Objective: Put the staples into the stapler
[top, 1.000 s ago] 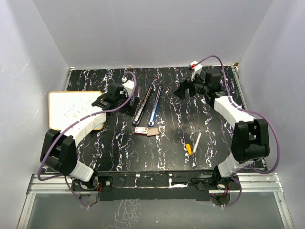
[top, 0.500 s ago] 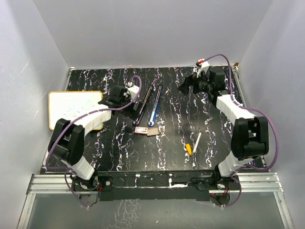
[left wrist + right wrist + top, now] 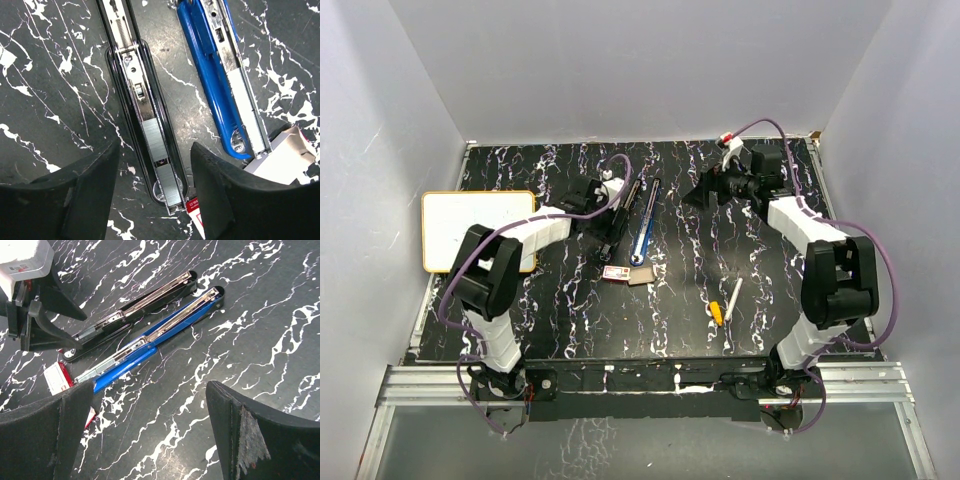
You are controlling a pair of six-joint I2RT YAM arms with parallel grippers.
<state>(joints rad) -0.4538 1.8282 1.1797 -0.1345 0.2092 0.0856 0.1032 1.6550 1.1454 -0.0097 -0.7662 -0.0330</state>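
Observation:
Two staplers lie opened flat side by side: a black stapler and a blue stapler. The staples, a small red-and-white box, lie just off their near ends with a tan tray beside it. My left gripper straddles the black stapler's near end, jaws apart with a gap on each side. My right gripper hangs wide open over bare table right of the blue stapler, holding nothing.
A white board with a tan rim lies at the table's left edge. A white pen and a separate yellow object lie right of centre, nearer the front. Grey walls close in the back and both sides.
My left arm has swung right from beside the white board to over the black stapler, and its jaws have narrowed. The right gripper shifted only slightly.

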